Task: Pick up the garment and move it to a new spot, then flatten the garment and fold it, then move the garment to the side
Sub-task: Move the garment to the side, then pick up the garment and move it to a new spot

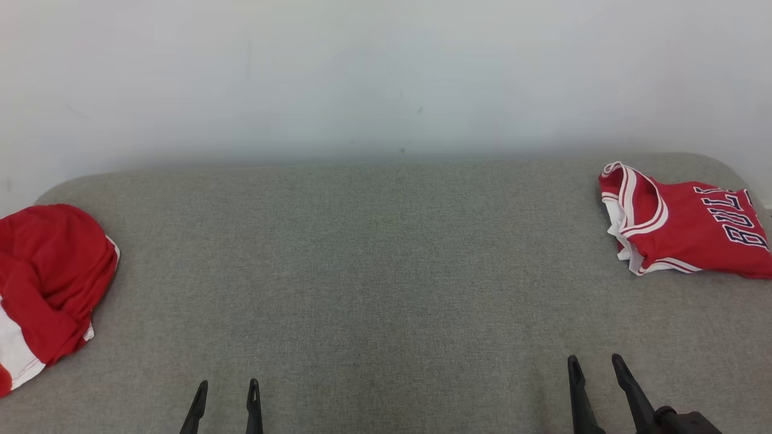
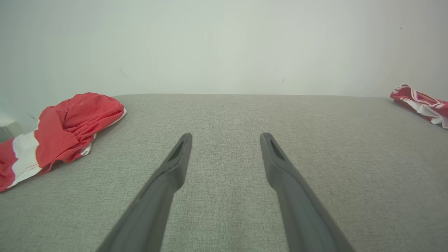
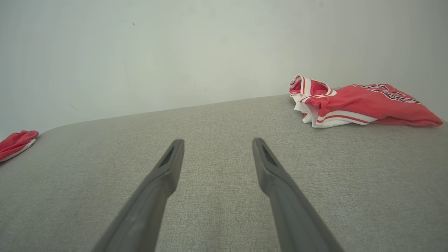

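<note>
Left edge: a crumpled red-and-white garment is heaped by the rounded corner.
Right edge: a folded red jersey with white trim is laid flat (lettering up).
Between: a wide grey fabric-covered tabletop is spread.
Left gripper: fingers held apart, near edge.
Right gripper: likewise spread.
Behind: a plain white wall.

Garment crumpled left; jersey seemingly folded

The red-and-white garment is cut off by the left edge of the head view, and the red jersey by the right edge (of its lettering only "BULL" can be read). In the left wrist view the jersey's print is too small to be made out.
</note>
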